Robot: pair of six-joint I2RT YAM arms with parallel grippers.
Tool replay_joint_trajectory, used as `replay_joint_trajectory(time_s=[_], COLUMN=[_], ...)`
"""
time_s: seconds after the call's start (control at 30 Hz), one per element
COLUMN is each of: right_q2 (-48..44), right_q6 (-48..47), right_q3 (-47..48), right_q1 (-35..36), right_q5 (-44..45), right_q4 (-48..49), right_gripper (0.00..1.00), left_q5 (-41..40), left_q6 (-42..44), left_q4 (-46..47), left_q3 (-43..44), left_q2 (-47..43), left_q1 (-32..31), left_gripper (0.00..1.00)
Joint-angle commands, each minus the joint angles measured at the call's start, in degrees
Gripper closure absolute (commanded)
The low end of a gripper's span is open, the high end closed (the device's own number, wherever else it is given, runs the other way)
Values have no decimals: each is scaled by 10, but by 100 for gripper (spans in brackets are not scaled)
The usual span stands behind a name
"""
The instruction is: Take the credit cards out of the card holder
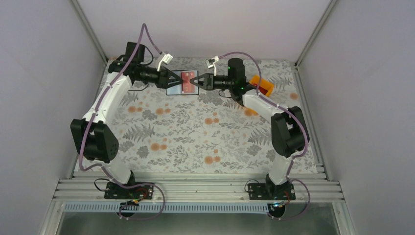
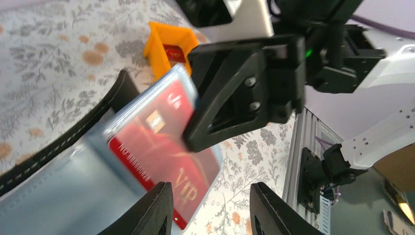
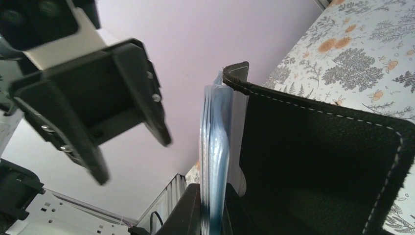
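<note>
My right claw (image 3: 213, 192) is clenched on the card holder (image 1: 174, 84), raised near the desk's (image 1: 195, 139) far edge, a red credit card (image 2: 161, 154) showing in its sleeve. My left claw (image 2: 211, 188) is released, just beside.

A floral-patterned table (image 1: 195, 132) carries an orange bin (image 1: 257, 81) near its far edge.

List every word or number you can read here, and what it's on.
"VIP": gold letters on the red card in the holder, left wrist view.
White print line on the same card: too blurred to read.
Second card in the bin: nothing legible.
Top and right wrist views: nothing readable.
</note>
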Motion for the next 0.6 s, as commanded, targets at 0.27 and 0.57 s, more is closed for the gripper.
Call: replay_joint_trajectory(time_s=[0.27, 0.57], right_q2=[-42, -44], right_q6=[-16, -13], right_q3=[23, 23], right_q1=[-3, 3], right_q5=[-28, -46], right_q4=[23, 40], right_gripper=[96, 96], left_q5=[-1, 33], left_q6=[-24, -28], left_q4=[20, 37], left_q3=[-26, -13], left_q2=[3, 12], left_q1=[0, -19], left_gripper=[60, 60])
